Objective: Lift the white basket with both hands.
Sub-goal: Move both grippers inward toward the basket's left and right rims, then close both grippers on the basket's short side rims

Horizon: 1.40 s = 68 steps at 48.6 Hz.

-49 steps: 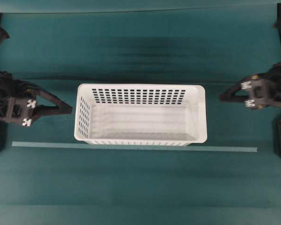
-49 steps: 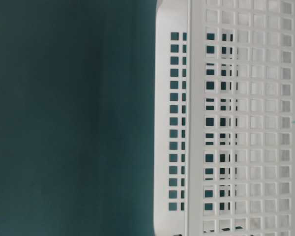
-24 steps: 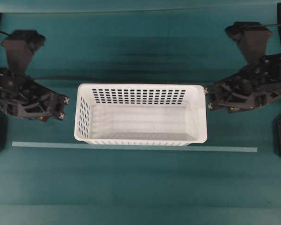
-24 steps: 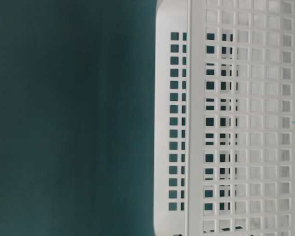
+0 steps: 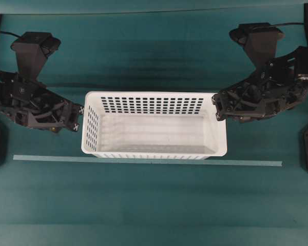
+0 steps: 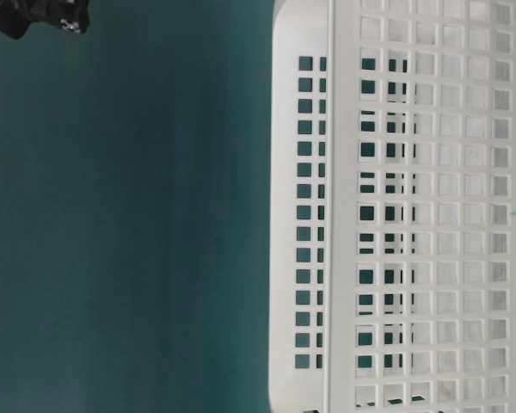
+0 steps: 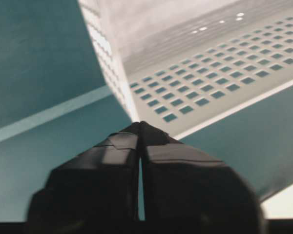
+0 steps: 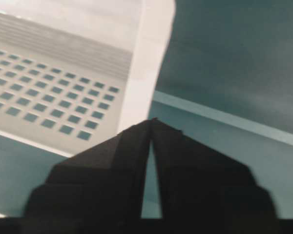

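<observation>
White plastic basket (image 6: 413, 206) — fills the right side of the table-level view, cut off by the top, right and bottom edges. Walls pierced by regular rows of small square holes; one solid upright strip runs between the nearer grid and the darker holes to its left, where teal shows through. Corners rounded at top and bottom left.

Teal surface (image 6: 129, 232) — plain, covering the whole left half.

Black gripper part (image 6: 36, 15) — top left corner, mostly out of frame, small bright screws visible; well apart from the basket. Its jaws cannot be made out.
</observation>
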### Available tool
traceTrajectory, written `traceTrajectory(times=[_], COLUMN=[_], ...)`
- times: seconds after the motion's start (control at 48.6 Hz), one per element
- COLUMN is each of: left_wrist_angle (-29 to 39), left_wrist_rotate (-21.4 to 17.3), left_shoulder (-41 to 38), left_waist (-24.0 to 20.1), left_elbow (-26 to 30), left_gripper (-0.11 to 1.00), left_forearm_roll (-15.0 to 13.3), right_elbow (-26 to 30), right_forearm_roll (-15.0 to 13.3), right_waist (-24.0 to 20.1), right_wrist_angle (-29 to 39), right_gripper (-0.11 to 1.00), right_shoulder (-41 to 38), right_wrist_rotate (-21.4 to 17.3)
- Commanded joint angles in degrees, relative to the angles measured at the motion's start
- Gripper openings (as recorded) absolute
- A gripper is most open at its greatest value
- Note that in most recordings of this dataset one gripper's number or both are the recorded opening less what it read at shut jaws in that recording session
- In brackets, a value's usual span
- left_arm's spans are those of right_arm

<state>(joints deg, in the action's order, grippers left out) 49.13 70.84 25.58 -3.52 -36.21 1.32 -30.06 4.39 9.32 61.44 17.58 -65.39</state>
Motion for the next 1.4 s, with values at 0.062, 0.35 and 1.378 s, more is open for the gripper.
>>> traceTrajectory(times=[0.062,0.35,1.378], left_wrist_angle=[-1.32,-1.85,-17.49], left_wrist_rotate=[-2.02,-2.29,0.35], left_shoulder=[-0.09,-0.53,-16.88], left_waist=[0.0,-0.09,-3.16], left_elbow=[0.53,-0.09,-5.63], left_gripper=[0.21,0.93,0.94], left_forearm_roll=[0.26,0.26,0.26], right_elbow=[0.53,0.44,-2.29], right_forearm_roll=[0.7,1.23,-0.44], right_waist=[-0.18,-0.62,-2.37], right_wrist_angle=[-2.9,-3.25,-13.54], right_gripper=[0.32,0.91,0.92], right_shoulder=[-1.85,-5.27,-18.63], right_wrist_rotate=[-0.18,-1.05,-9.76])
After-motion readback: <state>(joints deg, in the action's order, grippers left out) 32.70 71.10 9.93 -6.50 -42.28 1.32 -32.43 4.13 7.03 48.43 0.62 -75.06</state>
